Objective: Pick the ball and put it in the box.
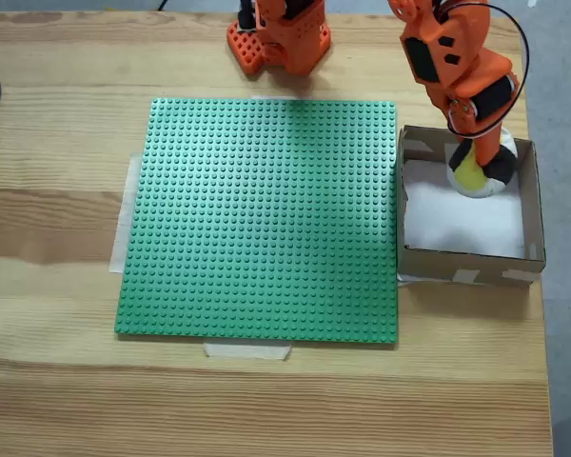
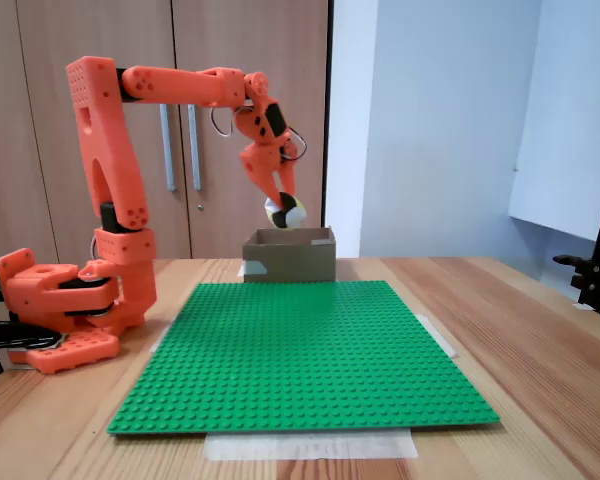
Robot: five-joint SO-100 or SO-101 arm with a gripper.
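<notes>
Now we see a wooden table (image 1: 57, 400) with a green studded baseplate (image 1: 266, 219), beside it the box (image 1: 531, 224), and directly above its open floor, clear of the rim, our gripper (image 2: 283, 207) clasping the ball (image 1: 481, 171), so release means straight down.

We see the ball (image 1: 477, 171) in our gripper (image 1: 473, 160), above the box (image 1: 530, 221); the studded baseplate (image 1: 262, 219) lies left in a fixed view.

No readable text

Nothing legible is showing in either fixed view: no labels, brands, numbers or signs are standing out anywhere.
</notes>
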